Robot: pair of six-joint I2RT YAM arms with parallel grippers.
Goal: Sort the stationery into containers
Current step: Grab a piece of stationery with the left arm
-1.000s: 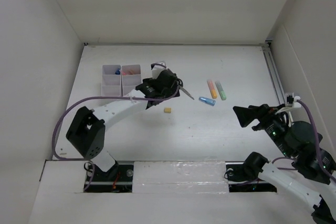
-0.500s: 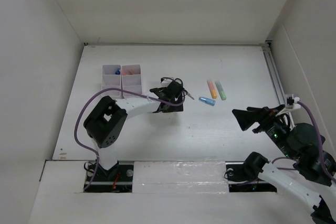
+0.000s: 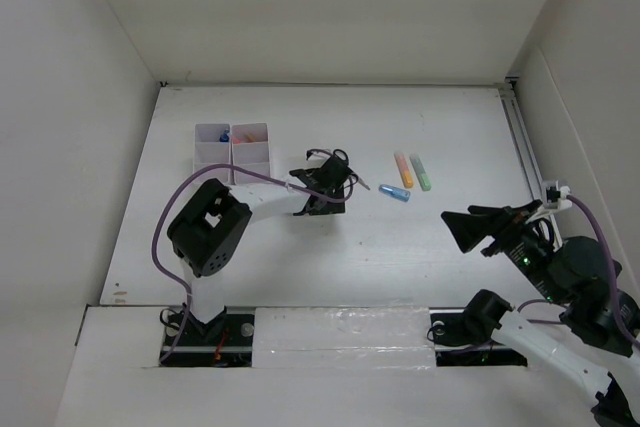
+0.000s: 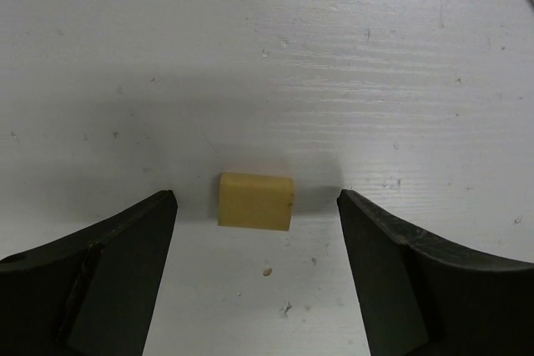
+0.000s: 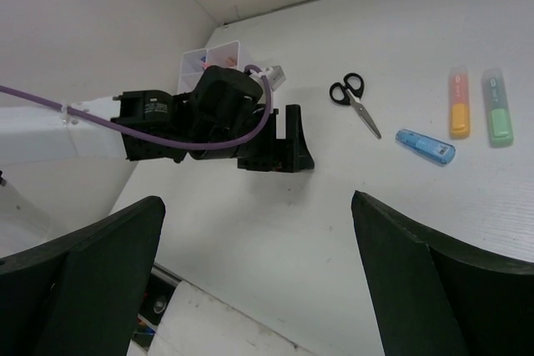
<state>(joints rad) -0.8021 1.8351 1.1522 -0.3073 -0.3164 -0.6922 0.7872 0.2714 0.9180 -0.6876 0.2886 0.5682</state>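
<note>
A tiny yellow eraser (image 4: 255, 201) lies flat on the white table. My left gripper (image 4: 257, 199) straddles it, open, with a gap between the eraser and each finger. From above, the left gripper (image 3: 323, 199) is low on the table and hides the eraser. Black-handled scissors (image 3: 352, 175) lie just right of it, then the blue marker (image 3: 394, 193), orange marker (image 3: 403, 169) and green marker (image 3: 421, 172). The white organizer (image 3: 232, 159) sits at the back left and holds a blue-capped bottle (image 3: 224, 135) and red pens (image 3: 243, 137). My right gripper (image 3: 465, 223) hovers open and empty at the right.
The right wrist view shows the scissors (image 5: 355, 99), blue marker (image 5: 425, 146), orange marker (image 5: 459, 102), green marker (image 5: 499, 106) and the left arm's purple cable (image 5: 167, 141). White walls enclose the table on three sides. A rail (image 3: 520, 142) runs along the right edge.
My left arm has swung down from above the scissors and lowered its gripper over the eraser, with the jaws narrowing a little. The right arm has barely shifted.
</note>
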